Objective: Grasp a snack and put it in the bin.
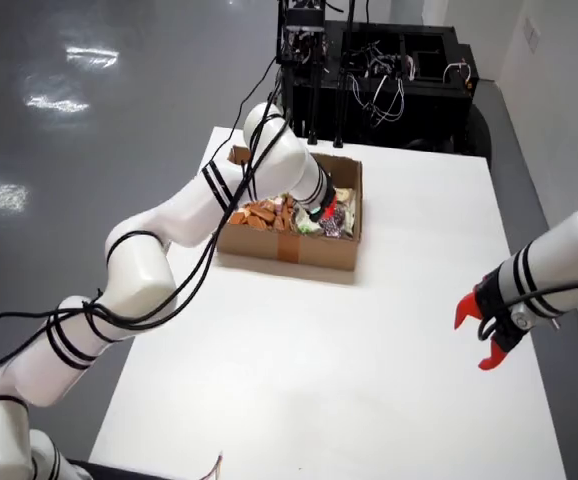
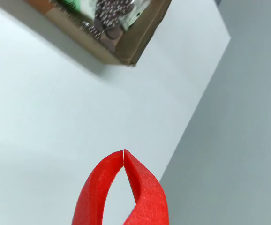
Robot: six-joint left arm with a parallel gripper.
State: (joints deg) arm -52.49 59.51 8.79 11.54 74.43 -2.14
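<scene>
Cardboard box [image 1: 259,243] of snacks [image 1: 267,213] sits toward the far side of the table [image 1: 369,390], and the white arm's gripper [image 1: 321,212] is sunk among the packets, its opening and hold impossible to tell, far nearer them than the idle red gripper [image 1: 477,337], empty at near right.

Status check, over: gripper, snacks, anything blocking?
Gripper shut, empty, above table. Snacks in cardboard box. Second arm reaches into box, over the snacks.
</scene>
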